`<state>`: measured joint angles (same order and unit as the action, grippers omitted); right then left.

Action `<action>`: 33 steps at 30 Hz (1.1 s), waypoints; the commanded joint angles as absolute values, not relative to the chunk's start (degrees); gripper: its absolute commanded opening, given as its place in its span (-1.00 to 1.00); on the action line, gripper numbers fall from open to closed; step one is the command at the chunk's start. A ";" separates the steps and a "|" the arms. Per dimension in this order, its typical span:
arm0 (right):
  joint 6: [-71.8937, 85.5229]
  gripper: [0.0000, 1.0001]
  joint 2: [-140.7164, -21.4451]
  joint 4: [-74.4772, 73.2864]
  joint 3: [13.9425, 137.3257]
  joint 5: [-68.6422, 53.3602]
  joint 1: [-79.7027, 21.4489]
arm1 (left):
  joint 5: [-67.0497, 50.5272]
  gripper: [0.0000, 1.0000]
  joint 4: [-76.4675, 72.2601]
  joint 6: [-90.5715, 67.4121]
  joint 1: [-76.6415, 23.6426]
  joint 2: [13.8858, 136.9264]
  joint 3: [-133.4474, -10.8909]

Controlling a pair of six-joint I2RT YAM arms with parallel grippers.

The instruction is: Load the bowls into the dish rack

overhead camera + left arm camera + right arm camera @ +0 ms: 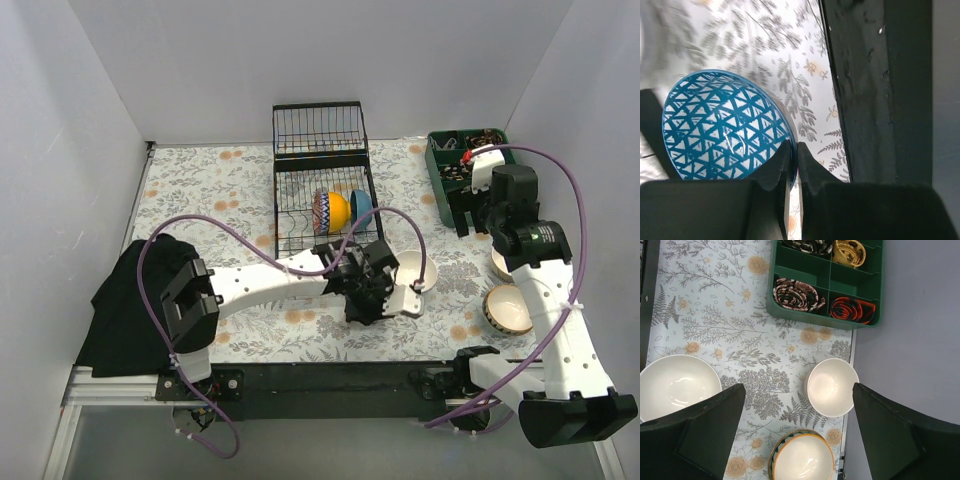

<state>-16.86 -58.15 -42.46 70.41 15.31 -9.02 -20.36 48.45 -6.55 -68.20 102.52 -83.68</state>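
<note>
Grip on the rim explains the left arm's pose: the left gripper (794, 148) is squeezed narrow onto the edge of the blue triangle-patterned bowl (725, 125), one finger inside and one outside. That hold probably lets the bowl be tipped on edge for the prongs. It sits over the floral cloth (790, 75), just off the dish rack (292, 200) at the rack's five o'clock; whether it is lifted I cannot tell. Inside the rack a yellow-orange bowl (335, 211) and a blue-lined bowl (361, 206) stand on edge side by side. The right gripper (797, 390) hangs wide and empty at the table's three o'clock above a small white bowl (832, 387), a larger white bowl (677, 385) and a striped-rim bowl (802, 457), seemingly placed for the next pick.
</note>
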 commanded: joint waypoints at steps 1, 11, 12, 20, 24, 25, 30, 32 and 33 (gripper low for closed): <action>-16.61 0.93 -60.20 -43.42 73.65 15.12 -8.88 | -23.55 -1.00 55.54 -6.68 -64.08 93.61 -92.10; -14.77 0.91 -71.96 -43.16 81.82 12.92 -8.88 | -27.86 -1.00 45.30 -17.73 -42.05 88.33 -92.47; -14.24 0.91 -72.85 -43.07 82.26 12.48 -8.88 | -28.47 -1.00 43.35 -19.67 -40.45 87.98 -92.20; -18.54 0.86 -83.83 -41.31 84.81 15.73 -8.79 | -40.15 -1.00 18.59 -39.36 -22.43 87.36 -84.74; -20.65 0.85 -89.46 -41.57 88.58 18.89 -8.79 | -46.64 -1.00 8.90 -47.09 -18.38 89.11 -80.52; -21.00 0.86 -90.26 -41.66 89.46 18.64 -8.79 | -46.76 -1.00 6.79 -51.11 -17.93 89.47 -79.72; -16.46 0.86 -94.30 -43.06 95.44 13.03 -8.79 | -50.88 -1.00 -2.63 -62.66 -14.24 93.60 -77.08; -14.42 0.85 -94.75 -42.98 96.06 10.30 -8.79 | -51.24 -1.00 -4.12 -66.86 -12.67 95.80 -77.08; -13.20 0.85 -94.92 -42.89 96.41 7.59 -8.79 | -51.76 -1.00 -5.52 -67.32 -12.22 95.97 -75.69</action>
